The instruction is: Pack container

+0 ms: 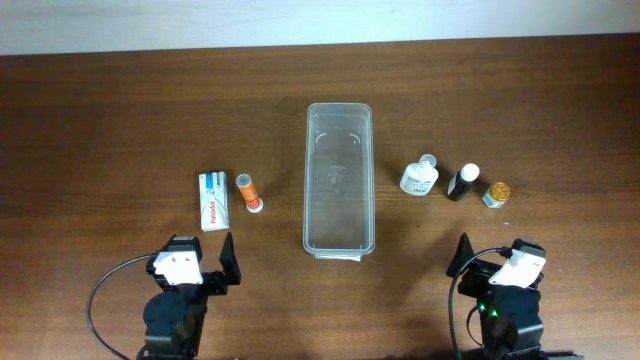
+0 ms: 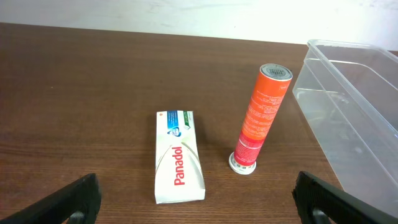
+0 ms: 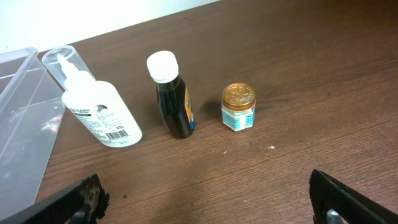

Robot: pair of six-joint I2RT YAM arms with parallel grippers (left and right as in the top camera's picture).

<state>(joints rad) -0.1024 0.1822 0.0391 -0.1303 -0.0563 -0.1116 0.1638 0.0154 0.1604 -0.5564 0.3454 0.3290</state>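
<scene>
- The container (image 1: 308, 180), a long clear plastic bin with rounded corners and a rim, sits at the middle of the tabletop (image 1: 120, 110). Its long side runs away from the robot, and the wood shows through its floor.
- Left of the container, and apart from it, an orange tube (image 1: 249, 192) stands on its white cap end.
- Just beside the tube, on the side away from the bin, a white Panadol box (image 1: 213, 200) lies flat.
- Right of the container, three small things stand in a row:
  - nearest the bin, a white bottle (image 1: 419, 177) with a clear cap;
  - in the middle, a dark bottle (image 1: 463, 182) with a white cap;
  - farthest out, a small jar (image 1: 496, 193) with a gold lid.
- The left gripper (image 2: 198, 202) is released, with its fingers spread wide. It hangs near the front edge, short of the Panadol box and the tube, and touches nothing.
- The right gripper (image 3: 208, 202) is likewise released and spread wide. It is near the front edge, short of the three bottles, with bare wood between its fingers.
</scene>
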